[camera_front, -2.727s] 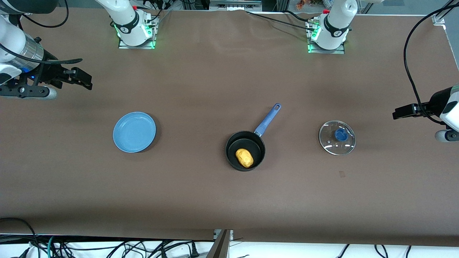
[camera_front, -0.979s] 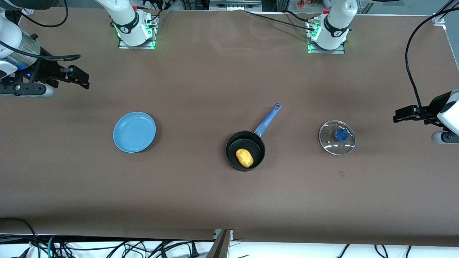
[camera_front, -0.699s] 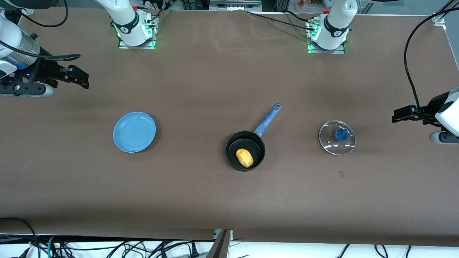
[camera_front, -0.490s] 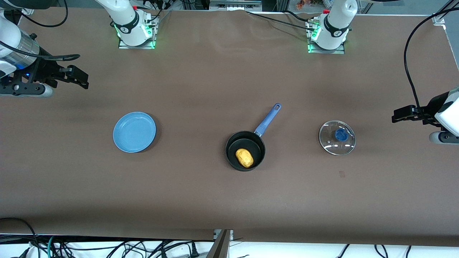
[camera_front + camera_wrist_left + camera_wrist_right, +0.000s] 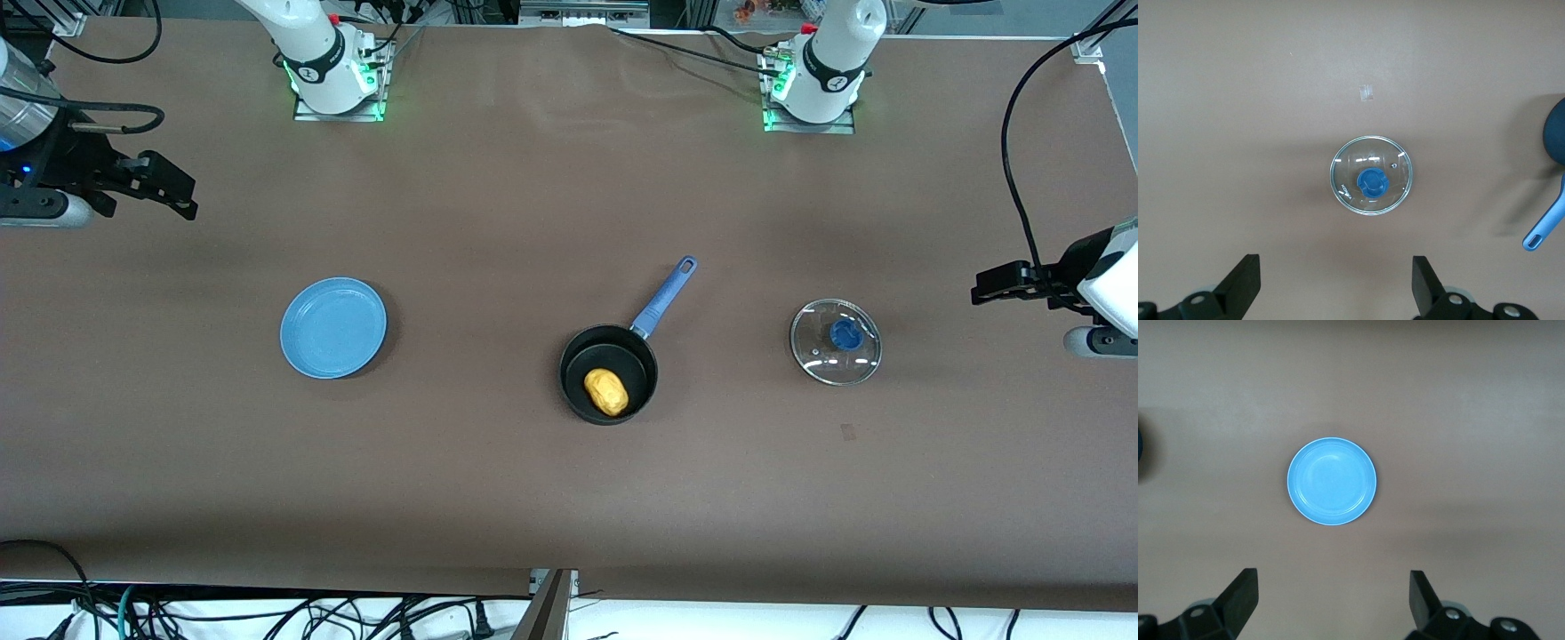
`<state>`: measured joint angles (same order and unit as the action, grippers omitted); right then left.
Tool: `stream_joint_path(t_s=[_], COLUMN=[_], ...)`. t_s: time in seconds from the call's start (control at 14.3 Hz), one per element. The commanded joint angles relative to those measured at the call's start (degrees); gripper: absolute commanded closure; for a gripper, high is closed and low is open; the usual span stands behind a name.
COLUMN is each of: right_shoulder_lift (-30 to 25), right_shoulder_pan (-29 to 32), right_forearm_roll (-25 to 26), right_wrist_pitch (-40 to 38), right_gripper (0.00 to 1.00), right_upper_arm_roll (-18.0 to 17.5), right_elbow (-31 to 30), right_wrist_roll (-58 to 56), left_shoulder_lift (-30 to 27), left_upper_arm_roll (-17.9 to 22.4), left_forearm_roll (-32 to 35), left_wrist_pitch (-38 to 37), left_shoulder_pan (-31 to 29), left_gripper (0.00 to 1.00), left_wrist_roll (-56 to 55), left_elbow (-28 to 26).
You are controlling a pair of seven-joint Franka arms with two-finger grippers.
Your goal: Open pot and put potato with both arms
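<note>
The black pot [image 5: 578, 391] with a long blue handle [image 5: 662, 298] stands open mid-table. The yellow potato [image 5: 605, 392] lies inside it. The handle's end also shows in the left wrist view [image 5: 1546, 227]. My left gripper [image 5: 982, 289] is open and empty, held up over the left arm's end of the table, with both fingertips apart in its wrist view [image 5: 1336, 283]. My right gripper [image 5: 173, 188] is open and empty over the right arm's end of the table, fingertips apart in its wrist view [image 5: 1333, 600].
A round glass lid with a blue knob [image 5: 836, 341] lies on the table toward the left arm's end; it also shows in the left wrist view [image 5: 1371, 175]. A flat blue plate [image 5: 333, 327] lies toward the right arm's end and shows in the right wrist view [image 5: 1331, 481].
My right gripper has drawn back toward the right arm's end of the table and up a little. My left gripper has barely shifted. Pot, potato, lid and plate have not moved.
</note>
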<state>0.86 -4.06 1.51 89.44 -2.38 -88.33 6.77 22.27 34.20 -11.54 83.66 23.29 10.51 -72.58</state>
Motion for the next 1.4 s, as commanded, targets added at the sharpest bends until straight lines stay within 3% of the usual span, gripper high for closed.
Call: stream_joint_path(t_s=[0.0,0.98,1.05,1.19,1.33], right_shoulder_lift=[0.1,0.37,0.37,0.37,0.37], right_shoulder_pan=[0.02,-0.15,-0.15,-0.15,-0.15], right_forearm_roll=[0.95,0.51,0.51,0.51,0.51], right_wrist_pitch=[-1.11,-2.69,-2.69,-2.78,-2.78], right_gripper=[0.0,0.01,0.0,0.0,0.0], right_upper_arm_roll=[0.18,-0.09,-0.09,-0.09,-0.09], right_elbow=[0.88,0.79,0.71,0.79,0.71], right_wrist_roll=[-1.76,-1.41,-1.41,-1.41,-1.41], left_shoulder_lift=[0.58,0.58,0.58,0.15,0.06], left_upper_arm_roll=[0.16,-0.88,-4.11,-15.33,-22.22], left_forearm_roll=[1.7,1.43,1.52,1.87,4.4], left_wrist_pitch=[-0.07,-0.07,-0.07,-0.07,-0.07], left_shoulder_pan=[0.26,-0.61,-3.23,-12.61,-17.91], left_gripper=[0.0,0.0,0.0,0.0,0.0], left_wrist_roll=[1.0,0.3,0.12,-1.54,-3.91], left_elbow=[1.3,1.3,1.3,1.82,3.75])
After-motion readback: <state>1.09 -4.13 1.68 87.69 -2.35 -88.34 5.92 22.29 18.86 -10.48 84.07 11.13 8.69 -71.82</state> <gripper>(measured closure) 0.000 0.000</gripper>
